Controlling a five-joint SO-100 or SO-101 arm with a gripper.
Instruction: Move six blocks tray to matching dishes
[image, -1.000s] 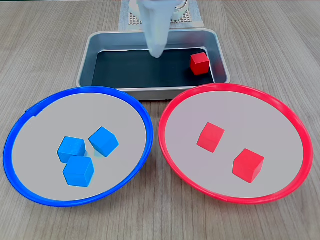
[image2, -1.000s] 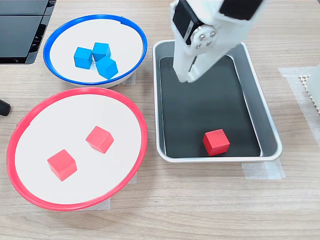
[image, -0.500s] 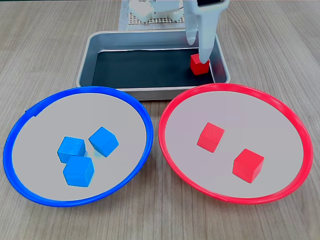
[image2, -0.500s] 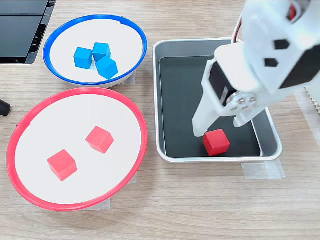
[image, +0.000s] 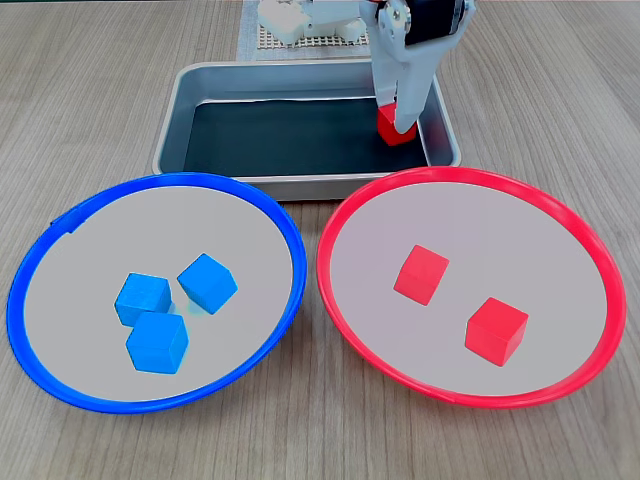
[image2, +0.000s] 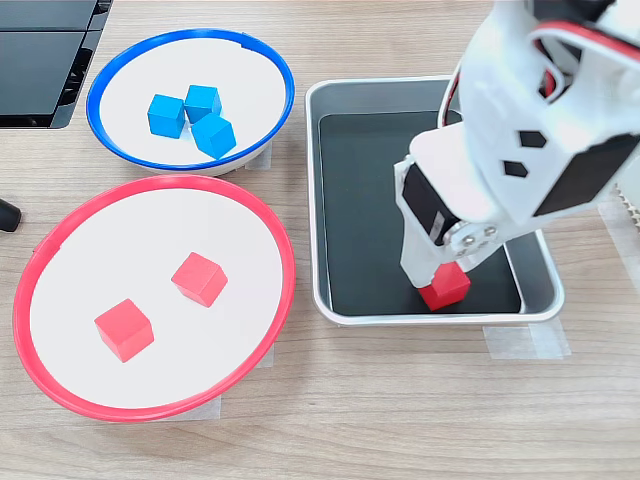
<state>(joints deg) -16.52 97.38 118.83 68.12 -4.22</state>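
The last red block, sitting in the tray near a corner, looks light, rigid and smooth, best pinched on two opposite flat faces; the gripper over it has just closed on it.
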